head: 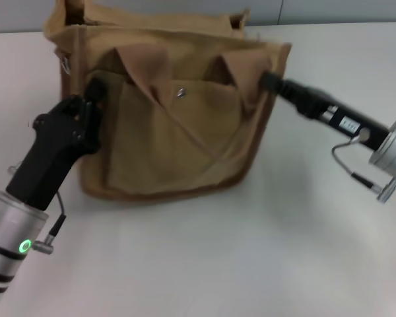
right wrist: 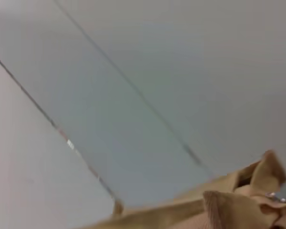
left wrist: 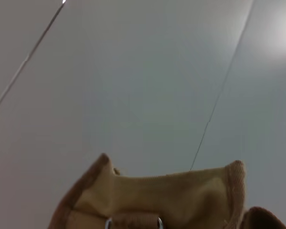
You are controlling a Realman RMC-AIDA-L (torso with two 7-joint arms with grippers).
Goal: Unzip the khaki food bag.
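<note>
The khaki food bag (head: 178, 132) stands on the white table at the upper middle of the head view, with its front pocket flap and metal snap (head: 180, 92) facing me. Its two wide straps droop over the front. My left gripper (head: 92, 92) is against the bag's left end near the top. My right gripper (head: 267, 80) reaches into the fabric at the bag's upper right corner. The zipper is hidden by folds. The left wrist view shows a tan corner of the bag (left wrist: 171, 195) with a metal ring (left wrist: 133, 222). The right wrist view shows crumpled tan fabric (right wrist: 238, 205).
The white table (head: 251, 251) spreads in front of and to the right of the bag. A grey wall (head: 185, 10) runs behind the bag. A loop of cable (head: 346, 158) hangs from the right wrist.
</note>
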